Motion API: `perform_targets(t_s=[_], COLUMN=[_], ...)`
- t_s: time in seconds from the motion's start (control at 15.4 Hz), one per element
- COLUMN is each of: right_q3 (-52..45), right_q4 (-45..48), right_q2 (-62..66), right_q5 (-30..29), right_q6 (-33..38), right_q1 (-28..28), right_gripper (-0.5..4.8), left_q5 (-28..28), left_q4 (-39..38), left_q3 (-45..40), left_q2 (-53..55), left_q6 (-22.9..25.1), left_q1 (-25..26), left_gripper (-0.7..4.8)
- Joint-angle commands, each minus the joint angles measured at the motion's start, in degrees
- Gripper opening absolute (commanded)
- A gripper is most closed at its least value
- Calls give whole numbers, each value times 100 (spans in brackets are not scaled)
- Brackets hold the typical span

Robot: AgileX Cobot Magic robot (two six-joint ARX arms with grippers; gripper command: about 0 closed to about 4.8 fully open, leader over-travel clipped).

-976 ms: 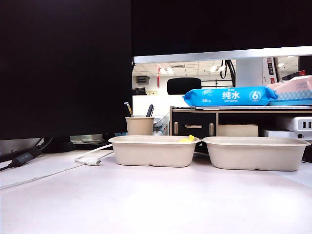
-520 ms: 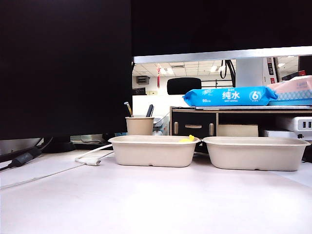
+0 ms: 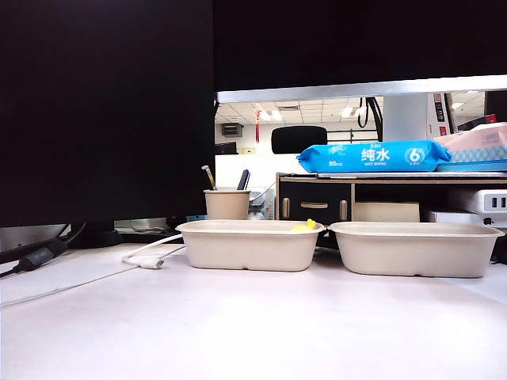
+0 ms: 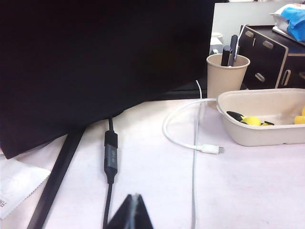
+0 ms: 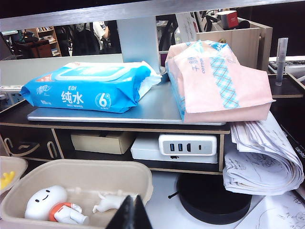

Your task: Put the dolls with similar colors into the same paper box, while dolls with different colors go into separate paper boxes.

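Trays sat side by side at the table's far edge in the exterior view, left paper box (image 3: 250,245) showing a yellow tip, right paper box (image 3: 416,249) beside it. Left wrist view: left gripper (image 4: 130,213) pinched shut, empty, near the cable; Pichu (image 4: 250,119) lay inside. Right wrist view: right gripper (image 5: 128,213) shut, empty, above the round-headed doll (image 5: 50,204) and cat doll (image 5: 110,202). They looked light, hard, slippery; grip the bodies. Wipes pack (image 5: 90,91) read "EDI", "6".

Two beige paper trays stand side by side. The left tray (image 4: 267,136) holds a yellow, black-eared doll (image 4: 251,119) and another yellow doll (image 3: 304,226). The right tray (image 5: 86,171) holds a round-headed white doll (image 5: 50,204) lying down and a small white cat doll (image 5: 110,202).
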Motion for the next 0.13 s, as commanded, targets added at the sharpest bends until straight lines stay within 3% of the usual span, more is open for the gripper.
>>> perform_targets(t_s=[0.07, 0.13], right_q3=[-39, -39], right_q4=[92, 92], right_q2=[-2, -2], right_q5=[15, 15], right_q6=[-17, -17], right_q1=[-2, -2], right_gripper=[-1, -1], left_q5=[20, 22], left_q4=[39, 37], left_q3=[4, 4], left_q2=[0, 0], left_q6=[0, 0], left_q1=[7, 7], left_gripper=[-5, -5])
